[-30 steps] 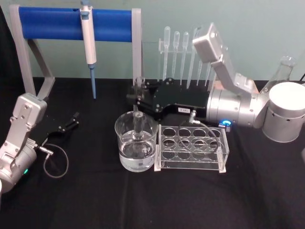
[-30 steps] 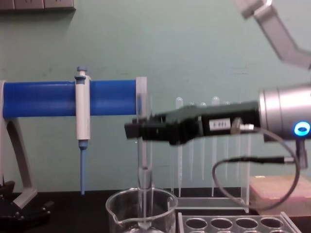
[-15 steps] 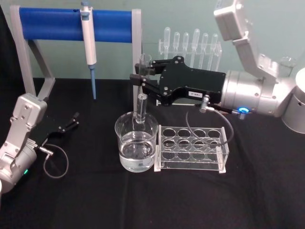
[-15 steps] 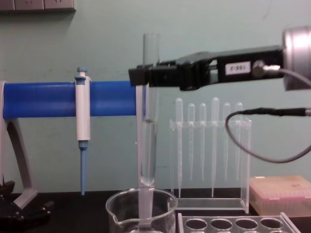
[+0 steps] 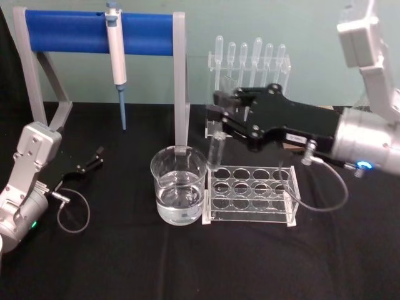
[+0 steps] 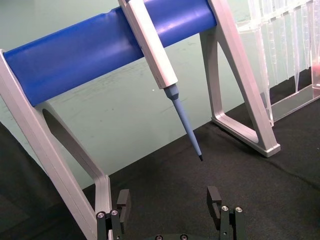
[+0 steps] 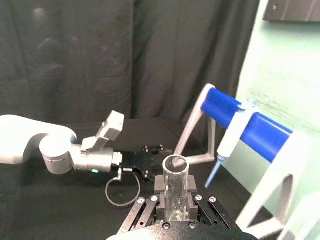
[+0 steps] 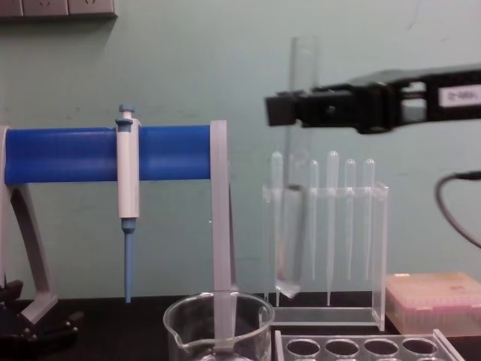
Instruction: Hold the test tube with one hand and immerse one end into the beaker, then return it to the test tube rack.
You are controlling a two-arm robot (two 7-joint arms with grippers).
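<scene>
Since half a second ago the right gripper (image 5: 220, 111) has carried the tube (image 5: 216, 152) sideways out of the beaker (image 5: 179, 185); the tube now hangs clear of the beaker's rim, over the left end of the clear rack (image 5: 251, 194). The gripper's jaws are clamped on the tube just below its mouth. In the chest view the tube (image 8: 294, 162) stands upright, its round bottom well above the beaker (image 8: 219, 328) and to the right of it, in front of the pipette stand (image 8: 328, 241). From the right wrist the tube's open mouth (image 7: 175, 180) shows between the fingers (image 7: 148, 207).

The beaker sits near the middle of the table (image 5: 125, 262), part full of clear liquid, just left of the rack and touching or nearly touching it. Behind it stands the blue bar stand (image 5: 94, 31) with the pipettor (image 5: 115, 56) hanging from it.

The left gripper (image 5: 92, 159) lies low at the table's left edge, parked, its fingers (image 6: 214, 199) spread wide apart with nothing between them.
</scene>
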